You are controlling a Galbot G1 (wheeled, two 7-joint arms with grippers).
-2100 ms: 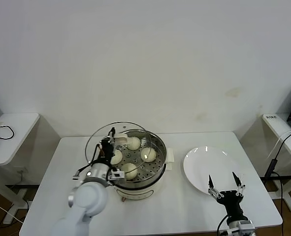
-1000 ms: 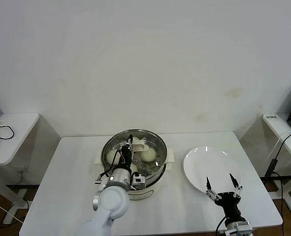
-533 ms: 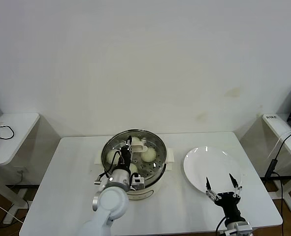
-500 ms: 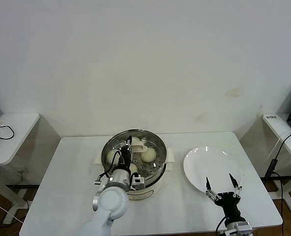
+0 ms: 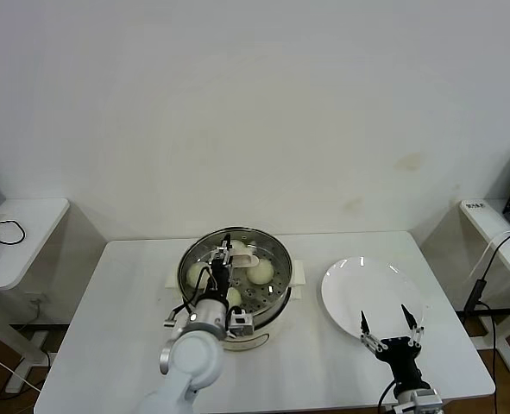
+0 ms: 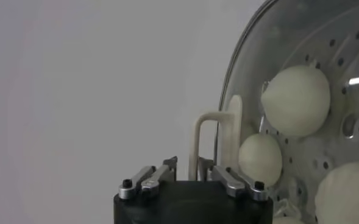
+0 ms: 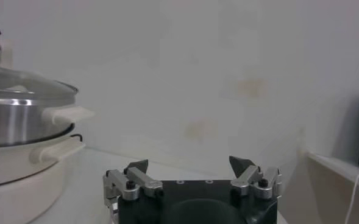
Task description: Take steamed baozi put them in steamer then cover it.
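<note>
The steamer [image 5: 235,302] stands mid-table with the clear glass cover [image 5: 267,259] resting on its rim. Several cream-white baozi show through the glass on the perforated tray, among them one on the left [image 5: 198,274] and one on the right [image 5: 260,271]. My left gripper [image 5: 223,256] is above the pot, opening on the cover's cream handle [image 5: 244,257]. In the left wrist view the gripper [image 6: 186,163] is letting go of one leg of the handle [image 6: 219,140], with baozi [image 6: 295,100] behind the glass. My right gripper [image 5: 391,328] is open and empty at the white plate's near edge.
An empty flat white plate [image 5: 358,289] lies to the right of the steamer. The right wrist view shows the covered steamer [image 7: 17,131] off to one side of the open gripper [image 7: 189,164]. Small side tables stand at the far left [image 5: 13,233] and far right [image 5: 496,228].
The left gripper has carried the cover from the steamer's left side to above the pot and lowered it onto the rim. Little has moved in the last second. The right arm has stayed put.
</note>
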